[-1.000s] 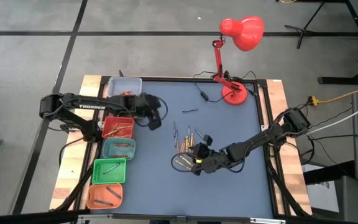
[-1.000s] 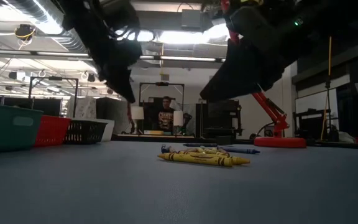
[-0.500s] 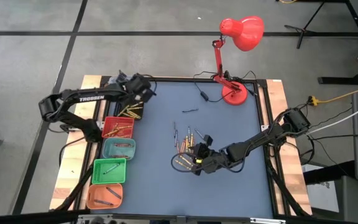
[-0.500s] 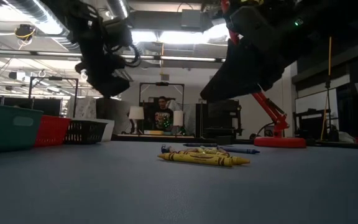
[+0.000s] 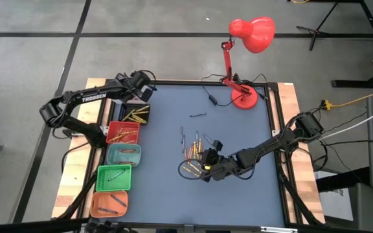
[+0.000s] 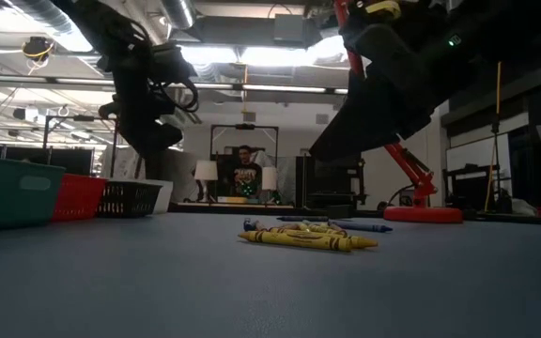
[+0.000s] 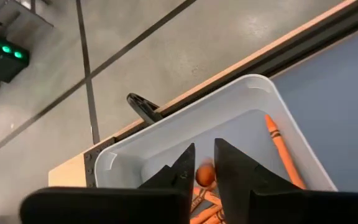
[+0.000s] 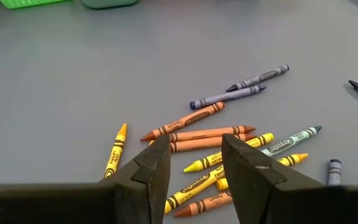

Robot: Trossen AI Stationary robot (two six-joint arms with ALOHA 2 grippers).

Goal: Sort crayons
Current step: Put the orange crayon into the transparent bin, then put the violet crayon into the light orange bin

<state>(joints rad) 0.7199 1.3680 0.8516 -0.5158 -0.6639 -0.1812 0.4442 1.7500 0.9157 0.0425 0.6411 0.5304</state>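
Observation:
My left gripper hangs over the white bin at the table's far left corner. It is shut on an orange crayon. Several orange crayons lie in that bin. My right gripper is open, just above a loose pile of crayons lying flat on the blue mat. The pile shows in the right wrist view as orange, yellow, blue and grey-green sticks, and in the low view. The right fingers stand over the pile's near part and touch nothing. My left gripper pinches the orange crayon between its two fingers. Only the crayon's round end shows in the gap. The fingers point down at the white bin. The crayon is lifted clear of the bin and the crayons in it.
A row of bins runs along the left edge: a dark basket with yellow crayons, red, teal, green and orange. A red desk lamp stands at the far right. A person stands beyond the table.
My left gripper has gone from above the mat beside the red bin toward the table's far left corner and now hangs over the white bin, uncovering the basket of yellow crayons. My right gripper has kept still.

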